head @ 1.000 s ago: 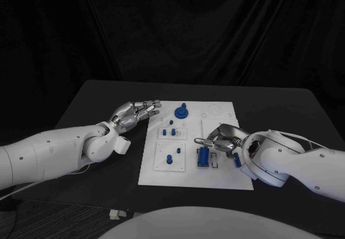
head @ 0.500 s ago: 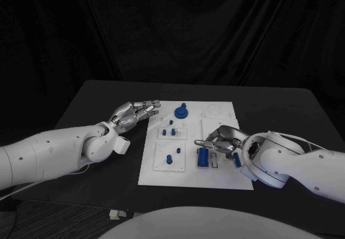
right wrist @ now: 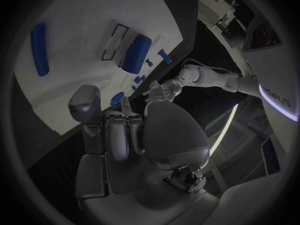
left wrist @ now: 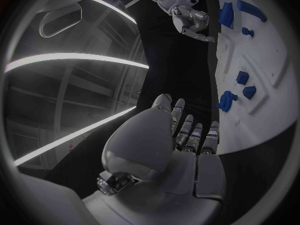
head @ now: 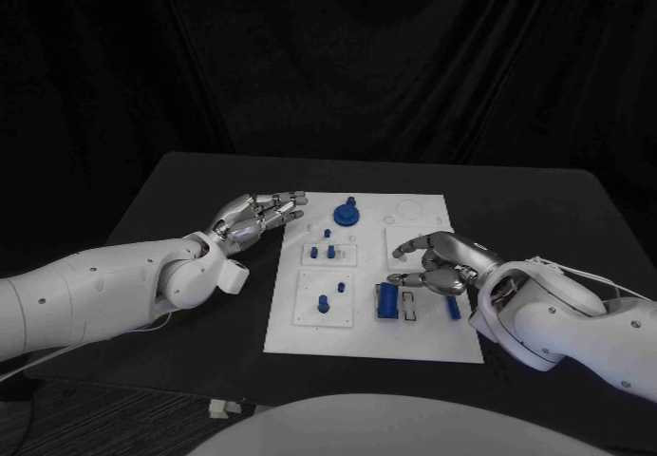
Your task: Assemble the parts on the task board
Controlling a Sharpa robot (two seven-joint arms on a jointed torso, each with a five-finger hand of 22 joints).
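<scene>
The white task board (head: 372, 328) lies mid-table. On it are a round blue knob part (head: 347, 213), two small pegs (head: 321, 253), a single peg (head: 323, 304), a long blue block (head: 389, 302) in a slot and a thin blue bar (head: 453, 306). My right hand (head: 441, 262) hovers over the board's right side, high above the block and the bar, fingers bent and apart, holding nothing. The right wrist view shows the block (right wrist: 137, 53) and the bar (right wrist: 39, 41) beyond its fingers (right wrist: 119, 132). My left hand (head: 257, 218) hangs off the board's left edge, fingers spread and empty.
The black table (head: 192, 190) surrounds the board with bare room on every side. An empty round recess (head: 409, 206) marks the board's far right corner. My left forearm (head: 123, 285) lies over the table's left side.
My right hand has drawn back to the right, away from the blue block's far end, uncovering more of the thin bar. The left hand has stayed put.
</scene>
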